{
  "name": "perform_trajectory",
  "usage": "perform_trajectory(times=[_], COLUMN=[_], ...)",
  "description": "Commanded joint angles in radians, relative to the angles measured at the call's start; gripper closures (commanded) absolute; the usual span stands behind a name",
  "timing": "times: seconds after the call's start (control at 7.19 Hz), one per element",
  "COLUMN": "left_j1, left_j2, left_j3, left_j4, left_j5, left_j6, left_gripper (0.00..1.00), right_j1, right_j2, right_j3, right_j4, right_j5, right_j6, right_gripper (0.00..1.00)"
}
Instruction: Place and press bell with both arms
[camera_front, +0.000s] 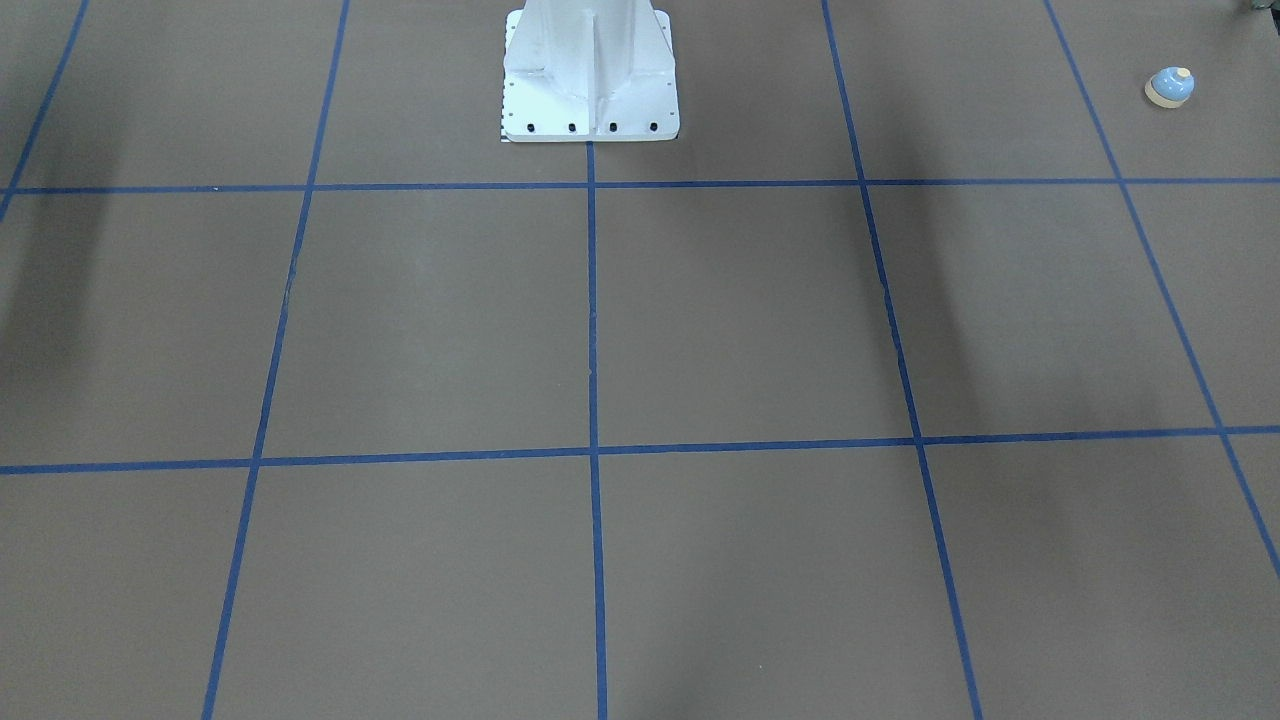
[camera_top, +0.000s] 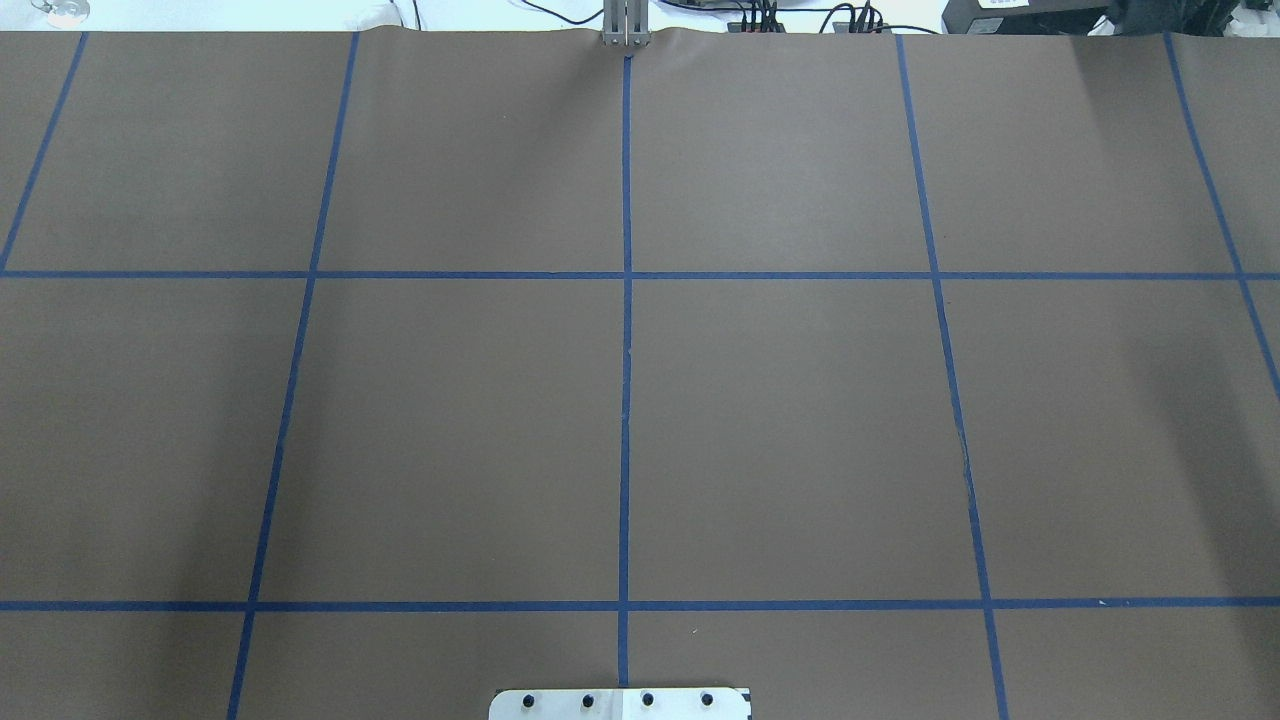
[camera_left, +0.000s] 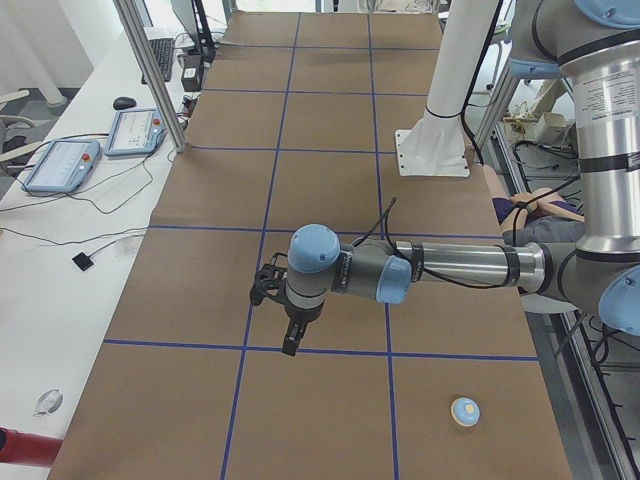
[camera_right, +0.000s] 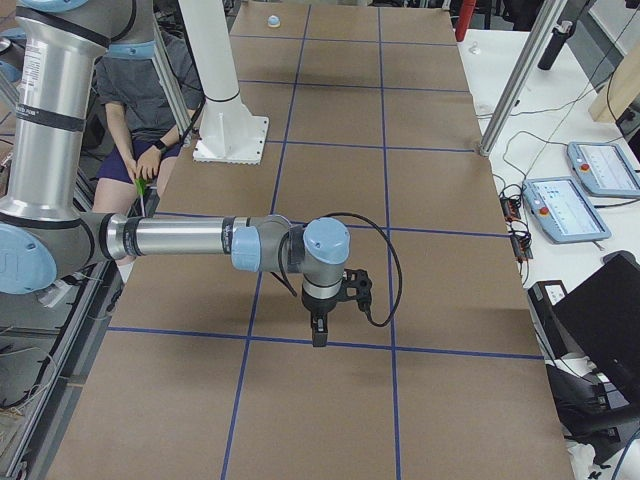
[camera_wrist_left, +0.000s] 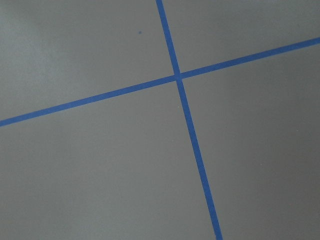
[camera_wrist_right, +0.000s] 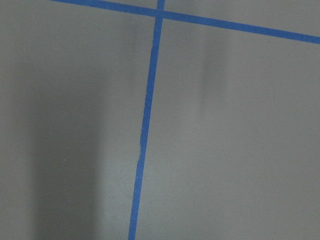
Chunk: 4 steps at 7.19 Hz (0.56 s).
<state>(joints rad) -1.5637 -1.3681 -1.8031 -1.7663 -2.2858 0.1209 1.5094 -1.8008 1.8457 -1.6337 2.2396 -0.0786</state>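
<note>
Surface: brown paper-covered tabletop (camera_top: 800, 440), squared off with blue tape.
Stand: white metal pedestal base (camera_front: 590, 80), at the robot-side edge, mid-table.
Arm, left: grey tubular left arm (camera_left: 460, 265) with light-blue joint caps, stretched level over the table.
Arm, right: matching grey right arm (camera_right: 180, 240), stretched likewise.
Tool, left: black two-finger left gripper (camera_left: 290, 342), pointing down above a tape line; spread or pressed together, cannot tell.
Tool, right: black right gripper (camera_right: 318, 338), pointing down; likewise cannot tell.
Task item: small light-blue dome bell (camera_front: 1169, 87) with cream base and button, upright at the table's robot-left end, well apart from both grippers.
</note>
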Motion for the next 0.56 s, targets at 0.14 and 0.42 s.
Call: perform_trajectory(times=[0.14,0.42], left_j1=[0.001,0.001], left_j2=[-0.034,-0.017], left_j3=[0.028,0.05], left_j4=[-0.151,-0.162], left_j5=[-0.004,-0.018], left_j6=[-0.001,0.006], left_gripper=[0.0,0.0], right_j1=[0.0,0.0], right_j2=[0.0,-0.009], right_j3=[0.003,-0.005], right_j4=[0.002,0.04], right_j5=[0.0,0.002], right_j6=[-0.001,-0.003], right_gripper=[0.0,0.0])
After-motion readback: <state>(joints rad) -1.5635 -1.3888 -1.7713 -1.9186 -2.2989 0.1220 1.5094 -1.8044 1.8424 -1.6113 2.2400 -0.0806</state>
